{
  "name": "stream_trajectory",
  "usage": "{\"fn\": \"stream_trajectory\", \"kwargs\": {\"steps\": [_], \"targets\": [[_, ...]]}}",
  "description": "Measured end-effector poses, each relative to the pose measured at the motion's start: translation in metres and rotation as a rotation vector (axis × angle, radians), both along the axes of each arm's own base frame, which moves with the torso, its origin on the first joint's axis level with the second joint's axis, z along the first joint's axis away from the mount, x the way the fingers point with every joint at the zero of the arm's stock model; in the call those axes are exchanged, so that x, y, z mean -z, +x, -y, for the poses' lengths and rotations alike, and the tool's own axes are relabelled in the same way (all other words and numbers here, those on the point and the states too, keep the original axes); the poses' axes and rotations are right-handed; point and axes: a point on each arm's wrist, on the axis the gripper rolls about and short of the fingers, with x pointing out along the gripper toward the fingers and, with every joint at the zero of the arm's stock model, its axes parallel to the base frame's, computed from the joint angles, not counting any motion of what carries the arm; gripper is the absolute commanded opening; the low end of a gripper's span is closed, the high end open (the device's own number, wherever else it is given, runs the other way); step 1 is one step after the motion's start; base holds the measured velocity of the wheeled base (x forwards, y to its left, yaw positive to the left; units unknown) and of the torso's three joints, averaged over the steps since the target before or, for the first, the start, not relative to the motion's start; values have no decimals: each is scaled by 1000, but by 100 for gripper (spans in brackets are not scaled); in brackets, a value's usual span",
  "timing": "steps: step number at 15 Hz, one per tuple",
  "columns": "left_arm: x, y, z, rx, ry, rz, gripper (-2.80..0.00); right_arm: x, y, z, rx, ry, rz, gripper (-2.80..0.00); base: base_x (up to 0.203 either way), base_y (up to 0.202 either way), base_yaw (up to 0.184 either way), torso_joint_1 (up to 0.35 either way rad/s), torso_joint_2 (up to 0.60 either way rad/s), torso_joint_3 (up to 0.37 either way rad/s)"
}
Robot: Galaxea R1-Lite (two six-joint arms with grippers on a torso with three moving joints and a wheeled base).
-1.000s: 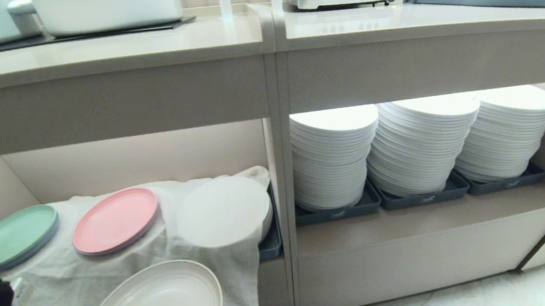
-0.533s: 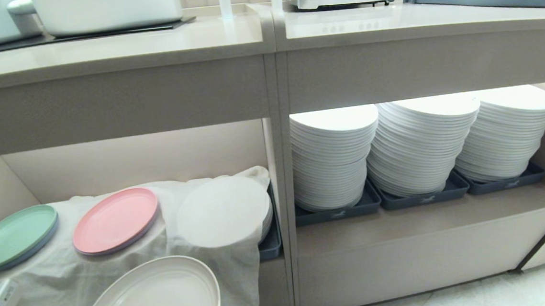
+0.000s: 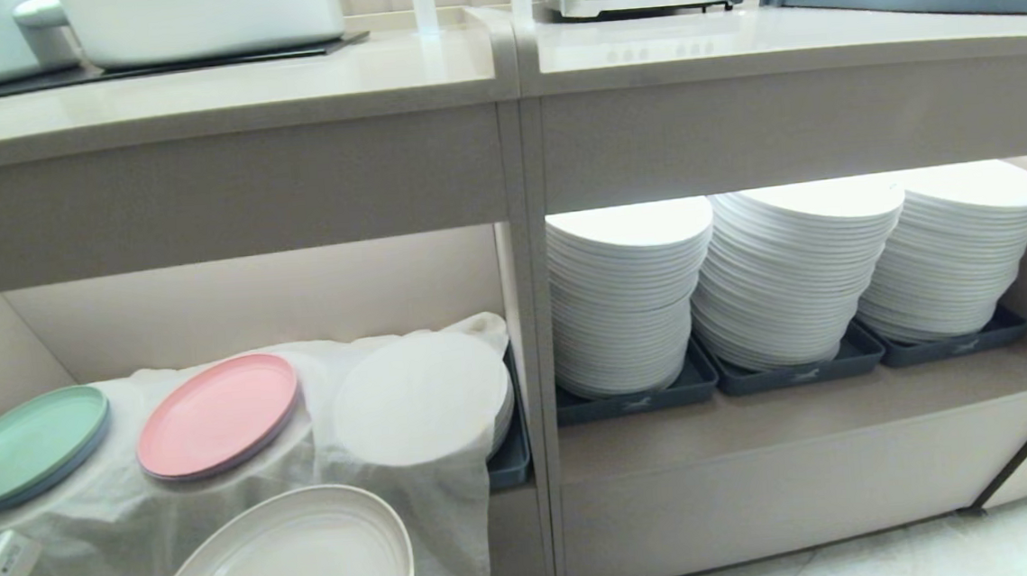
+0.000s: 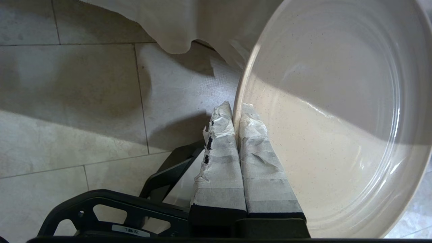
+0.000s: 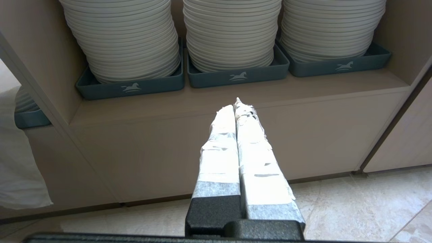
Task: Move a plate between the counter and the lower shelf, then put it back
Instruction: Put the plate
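1. Your left pincer is clamped on the rim of the plate; the taped fingers pinch the low upright rim with one finger inside the dish and one outside. An edge pinch is probably used because the plate is too wide to span.
2. In the head view the plate is in the air at about 7 o'clock, in front of the draped white cloth and below the front edge of the lower shelf. It touches neither the shelf nor the desk.
3. The plate's open face is tilted up toward the head camera. All its weight hangs off one rim point, so you should expect it to sag or swing.
4. In the left wrist view the plate body spreads from the fingertips toward 2 o'clock, with floor tiles behind it.
5. The pink plate and the mint-green plate lie on the cloth at 9 o'clock, well apart from the held plate and not your targets.
6. Your right pincer is closed and empty, parked pointing at the recess with the white plate stacks.
7. My read: the plate is mid-transfer, and the desk sits at 12 o'clock, well above it.
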Motion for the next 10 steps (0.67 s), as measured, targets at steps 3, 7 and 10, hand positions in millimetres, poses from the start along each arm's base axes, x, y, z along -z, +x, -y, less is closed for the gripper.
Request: {"fn": "stream_trajectory", "kwargs": {"steps": [3,7,10], "targets": [[0,0,0,0,1,-1,-280,0,0,0,0,0,0,-280,0,0,0,0,0,0],[1,-1,0,-1,1,-3,-280,0,0,0,0,0,0,-280,0,0,0,0,0,0],[1,-1,0,-2,1,-2,-280,0,0,0,0,0,0,-280,0,0,0,0,0,0]]}}
